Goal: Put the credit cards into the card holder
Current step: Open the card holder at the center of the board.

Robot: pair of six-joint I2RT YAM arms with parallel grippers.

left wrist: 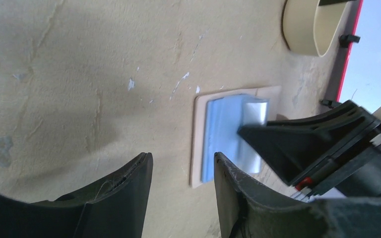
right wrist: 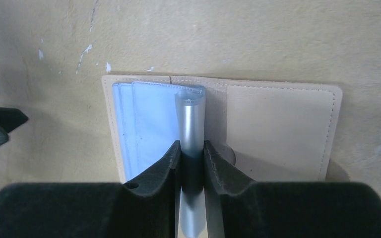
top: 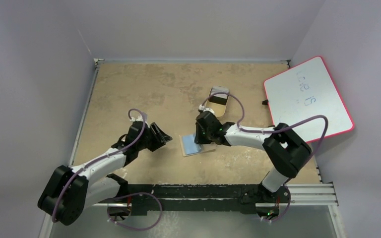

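Observation:
The tan card holder lies open on the table, also in the top view and left wrist view. Pale blue card sleeves lie on its left panel. My right gripper is shut on a pale blue sleeve, bowed up near the holder's fold; it shows in the top view. My left gripper is open and empty, just left of the holder.
A tan oval tray stands behind the holder, also in the left wrist view. A white board with a red rim leans at the right. Grey walls close in the table.

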